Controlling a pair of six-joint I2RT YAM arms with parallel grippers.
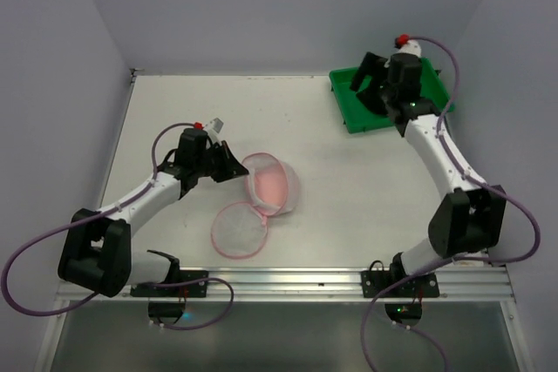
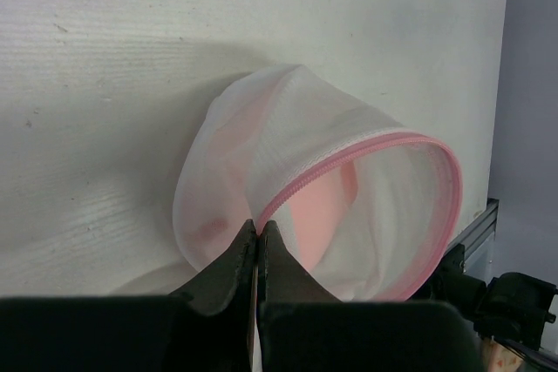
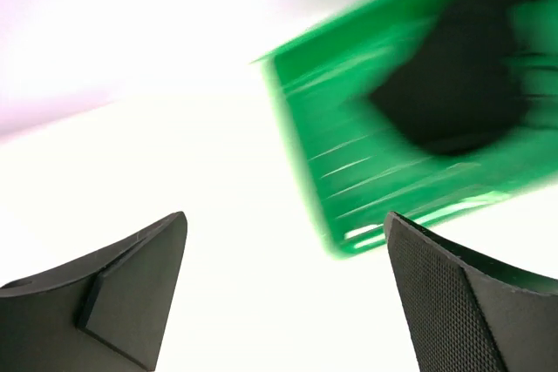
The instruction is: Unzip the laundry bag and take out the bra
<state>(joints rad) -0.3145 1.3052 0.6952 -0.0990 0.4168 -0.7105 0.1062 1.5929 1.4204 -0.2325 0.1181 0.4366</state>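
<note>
One round mesh laundry bag (image 2: 261,128), pink-trimmed | left tool (image 2: 260,228) pinching rim

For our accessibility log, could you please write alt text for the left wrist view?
The left gripper is pinched shut on the pink zipper rim of the white mesh laundry bag, which lies on its side on the white table with its mouth open. Pale pink fabric, the bra, shows inside.

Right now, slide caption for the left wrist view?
Left tool pinching the pink-trimmed rim of the open translucent white mesh laundry bag, pale pink fabric bra inside.
</note>
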